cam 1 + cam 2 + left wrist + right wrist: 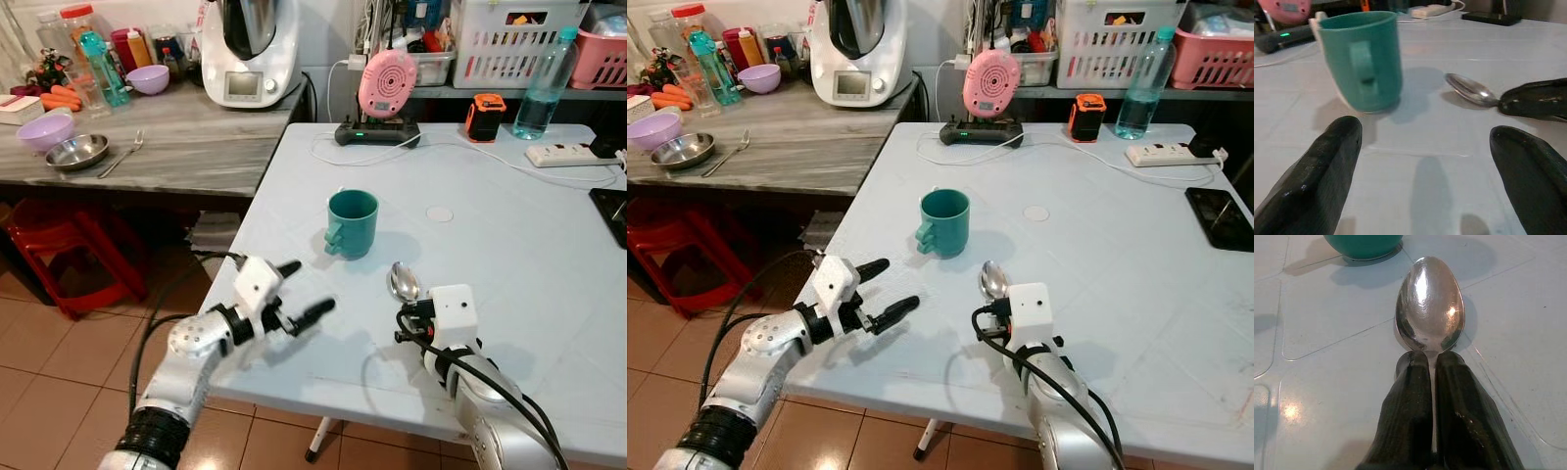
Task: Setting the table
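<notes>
Right now my right gripper (1431, 363) lies low on the pale table (509, 245) at lower centre, fingers pinched together on a shiny steel spoon (404, 282) whose oval bowl points away toward the teal mug (351, 223). At lower left, my left gripper (299, 292) hovers over the table's edge, fingers spread apart, aimed at the glossy mug.
</notes>
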### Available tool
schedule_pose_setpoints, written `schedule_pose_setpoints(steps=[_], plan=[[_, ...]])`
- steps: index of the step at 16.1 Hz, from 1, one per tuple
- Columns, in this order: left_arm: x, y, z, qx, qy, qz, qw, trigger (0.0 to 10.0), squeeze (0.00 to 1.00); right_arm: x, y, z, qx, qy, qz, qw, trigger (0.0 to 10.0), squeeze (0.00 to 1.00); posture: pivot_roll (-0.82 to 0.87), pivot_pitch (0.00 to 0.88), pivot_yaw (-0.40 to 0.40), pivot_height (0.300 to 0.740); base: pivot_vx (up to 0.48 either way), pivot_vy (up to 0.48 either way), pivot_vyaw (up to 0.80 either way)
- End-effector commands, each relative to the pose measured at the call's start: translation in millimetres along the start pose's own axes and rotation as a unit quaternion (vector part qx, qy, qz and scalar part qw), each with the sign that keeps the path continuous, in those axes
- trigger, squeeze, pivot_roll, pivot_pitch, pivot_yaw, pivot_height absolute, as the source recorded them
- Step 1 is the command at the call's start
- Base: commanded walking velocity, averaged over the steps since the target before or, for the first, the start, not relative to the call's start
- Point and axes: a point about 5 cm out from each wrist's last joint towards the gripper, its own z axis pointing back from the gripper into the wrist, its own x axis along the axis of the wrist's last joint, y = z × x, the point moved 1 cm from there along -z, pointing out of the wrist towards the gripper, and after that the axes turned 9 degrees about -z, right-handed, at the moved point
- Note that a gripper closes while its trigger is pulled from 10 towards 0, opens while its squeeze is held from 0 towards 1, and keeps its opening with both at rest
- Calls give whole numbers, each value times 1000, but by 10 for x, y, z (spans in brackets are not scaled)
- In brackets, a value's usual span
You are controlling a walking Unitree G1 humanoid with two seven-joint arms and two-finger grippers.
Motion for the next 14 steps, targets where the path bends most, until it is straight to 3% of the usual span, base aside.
schedule_pose_setpoints(steps=[1, 3, 4, 6, 9, 11, 14], plan=[[16, 146, 32, 36, 4, -11, 999, 10000, 0, -433, 71, 35, 20, 95, -32, 995, 0, 0, -146, 0, 98, 740, 0, 0, 0], [2, 208, 39, 67, 11, -16, 998, 10000, 0, -420, 35, 48, 8, 85, -40, 996, 0, 0, -144, 0, 96, 740, 0, 0, 0], [-14, 279, 61, 111, 17, -16, 994, 10000, 0, -352, -16, 61, -11, 58, -52, 997, 0, 0, -142, 0, 94, 740, 0, 0, 0], [-66, 398, 148, 199, 26, 6, 980, 10000, 0, -116, -155, 142, -55, -19, -86, 995, 0, 0, -140, 0, 93, 740, 0, 0, 0], [-98, 489, 239, 280, 20, 36, 959, 10000, 0, 144, -261, 292, -83, -99, -92, 987, 0, 0, -141, 0, 91, 740, 0, 0, 0], [-160, 479, 269, 305, 22, 66, 950, 10000, 0, 254, -215, 345, -65, -133, -99, 984, 10000, 0, -144, 0, 93, 740, 0, 0, 0], [-198, 330, 219, 294, 22, 78, 952, 10000, 0, 329, -201, 342, -81, -158, -99, 979, 10000, 0, -149, 0, 94, 740, 0, 0, 0]])
